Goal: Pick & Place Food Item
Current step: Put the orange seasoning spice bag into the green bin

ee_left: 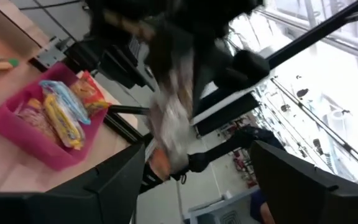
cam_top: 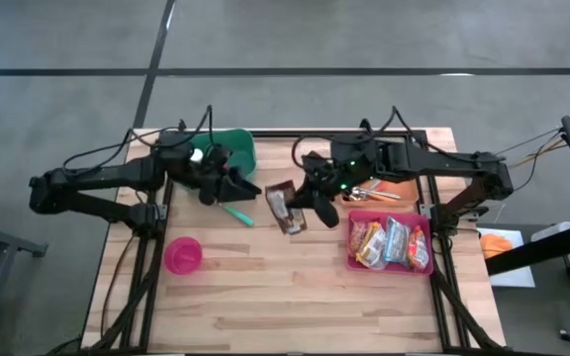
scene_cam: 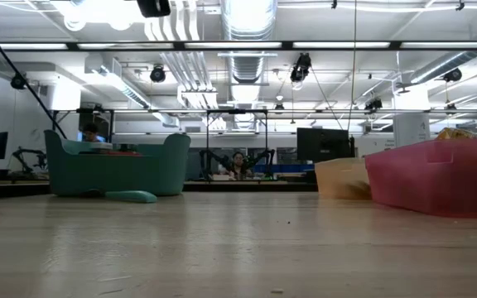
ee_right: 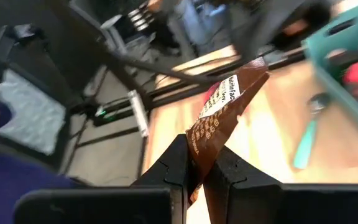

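Note:
A brown snack packet [cam_top: 285, 209] hangs over the middle of the table, with my right gripper [cam_top: 312, 195] shut on it. In the right wrist view the packet [ee_right: 224, 107] sticks out past the fingertips. My left gripper [cam_top: 248, 190] stands open just to the packet's left. In its wrist view, its fingers [ee_left: 124, 178] stand wide on either side of the packet [ee_left: 171, 118] without touching it. Neither gripper shows in the low view. My right gripper pinches one end of the packet between its two fingers. They come from the table's right side, slanting slightly down. The packet juts beyond the fingertips toward my left gripper, clear of the table.
A green bin [cam_top: 234, 148] stands at the back left with a teal spoon [cam_top: 237, 214] in front of it. A pink bowl [cam_top: 183, 254] sits near left. A pink tray [cam_top: 356, 263] with several snack packets is at the right, an orange container [cam_top: 400, 187] behind it.

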Controlling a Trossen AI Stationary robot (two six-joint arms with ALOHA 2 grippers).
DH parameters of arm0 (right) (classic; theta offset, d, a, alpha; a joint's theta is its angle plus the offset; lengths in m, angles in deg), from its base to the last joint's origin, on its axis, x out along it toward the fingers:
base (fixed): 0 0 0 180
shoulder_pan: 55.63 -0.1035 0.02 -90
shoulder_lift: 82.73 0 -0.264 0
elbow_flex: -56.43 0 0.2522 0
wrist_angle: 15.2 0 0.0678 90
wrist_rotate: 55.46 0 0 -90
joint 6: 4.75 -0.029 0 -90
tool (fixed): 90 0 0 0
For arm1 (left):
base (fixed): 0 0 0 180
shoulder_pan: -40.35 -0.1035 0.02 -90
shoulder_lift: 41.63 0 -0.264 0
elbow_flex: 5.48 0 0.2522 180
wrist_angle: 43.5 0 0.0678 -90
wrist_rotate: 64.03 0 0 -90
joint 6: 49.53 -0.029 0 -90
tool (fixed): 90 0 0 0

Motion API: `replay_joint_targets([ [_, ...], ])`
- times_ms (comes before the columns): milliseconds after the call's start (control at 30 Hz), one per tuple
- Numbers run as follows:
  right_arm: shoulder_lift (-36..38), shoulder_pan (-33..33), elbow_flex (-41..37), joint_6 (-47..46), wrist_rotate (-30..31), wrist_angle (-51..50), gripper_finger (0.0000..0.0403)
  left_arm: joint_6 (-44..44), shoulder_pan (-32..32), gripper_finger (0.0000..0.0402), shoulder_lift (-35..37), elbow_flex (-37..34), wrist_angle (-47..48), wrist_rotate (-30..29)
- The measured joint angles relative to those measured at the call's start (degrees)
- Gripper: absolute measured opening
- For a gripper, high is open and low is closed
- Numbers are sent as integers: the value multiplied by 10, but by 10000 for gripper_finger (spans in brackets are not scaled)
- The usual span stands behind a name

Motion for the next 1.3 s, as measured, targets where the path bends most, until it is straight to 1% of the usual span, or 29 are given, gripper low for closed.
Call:
replay_joint_targets([
  [67, -9, -6, 0, -3, -18, 5, 19, -3, -17, 293, -1, 0, 0, 18],
  [133, -17, -12, 0, -3, -21, 6, 19, -4, -29, 293, -3, 0, -1, 39],
  [267, -37, -18, 2, -1, -46, 27, 19, -19, -31, 293, -23, 16, 20, 96],
  [367, -49, -20, 2, -3, -63, 64, 19, -53, -28, 293, -50, 43, 57, 137],
  [500, -56, -20, 2, -4, -74, 76, 19, -111, -25, 293, -81, 85, 111, 183],
  [700, -55, -20, 4, -4, -75, 88, 19, -172, -18, 293, -112, 127, 150, 227],
  [900, -54, -20, 7, -3, -75, 118, 19, -176, -15, 284, -135, 138, 152, 246],
  [1000, -54, -20, 6, -4, -75, 120, 19, -175, -13, 263, -142, 139, 152, 254],
  [1100, -54, -20, 6, -3, -75, 125, 19, -173, -11, 229, -148, 139, 152, 260],
  [1200, -54, -20, 6, -3, -75, 123, 19, -171, -11, 184, -149, 139, 153, 261],
  [1300, -54, -19, 5, -3, -75, 123, 19, -160, -11, 126, -147, 139, 149, 263],
])
